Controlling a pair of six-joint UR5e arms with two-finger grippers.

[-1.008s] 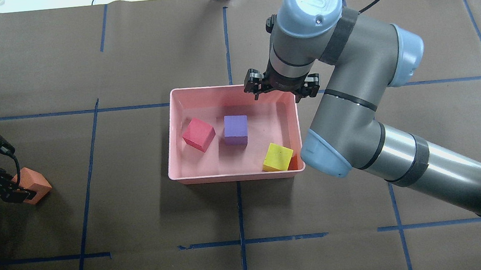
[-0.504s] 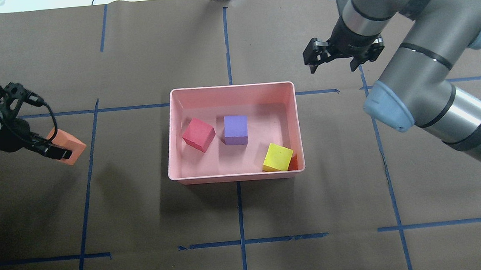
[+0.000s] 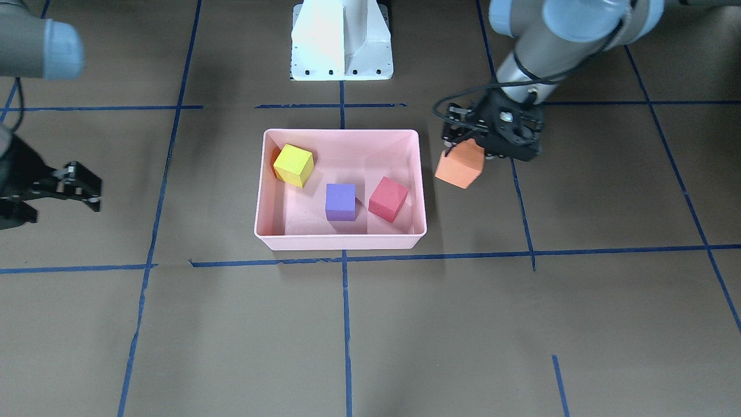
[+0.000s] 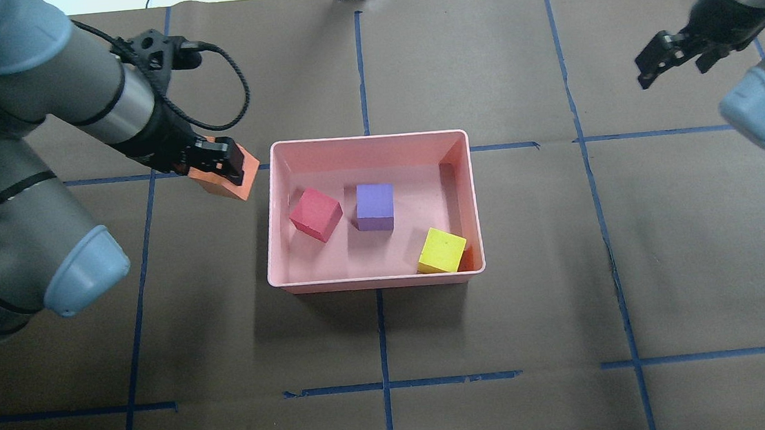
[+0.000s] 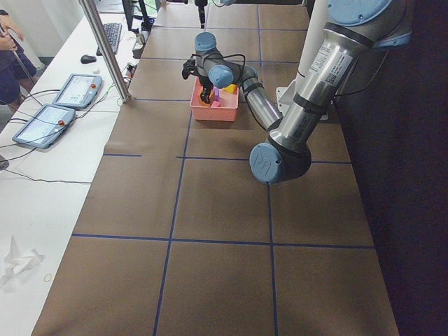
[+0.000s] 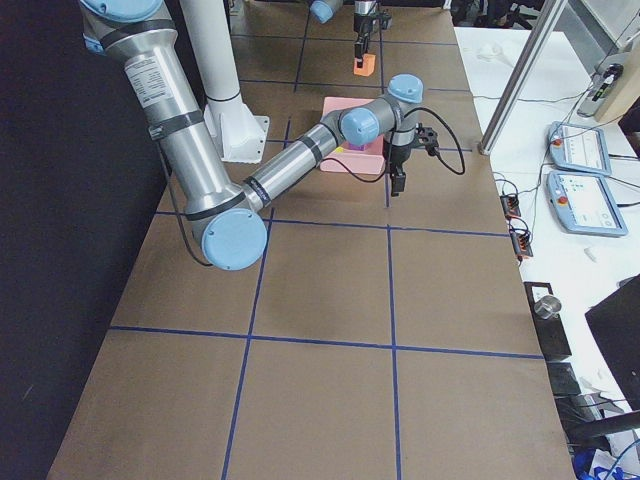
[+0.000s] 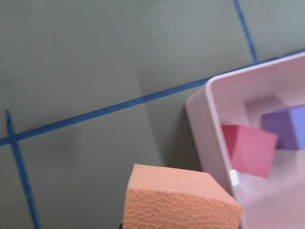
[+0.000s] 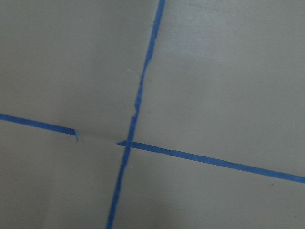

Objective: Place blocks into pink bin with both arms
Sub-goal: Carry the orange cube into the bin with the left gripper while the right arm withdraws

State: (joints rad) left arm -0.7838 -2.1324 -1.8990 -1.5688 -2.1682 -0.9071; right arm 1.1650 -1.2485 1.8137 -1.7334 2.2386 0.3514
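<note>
Left gripper [image 4: 217, 163] in upper left of overhead view, fingers pinching orange block [image 4: 241, 182]. Block tilted, lifted, just beside left wall of pink bin [image 4: 365, 138], still outside it. Bin sits in middle of view on brown table [image 4: 502, 315]. Inside bin: red-pink block [image 4: 315, 214] on left, purple block [image 4: 375, 206] near it, not touching, yellow-green block [image 4: 441, 250] in lower right corner. Right gripper [image 4: 671, 72] in upper right, far from bin, fingers wide apart, nothing between them.

Pale pink bin [image 4: 367, 138]; red-pink block [image 4: 315, 214]; purple block [image 4: 375, 205]; yellow block [image 4: 442, 250]; orange block [image 4: 242, 177], finely textured; brown table [image 4: 502, 315], blue tape lines [image 4: 382, 333].
</note>
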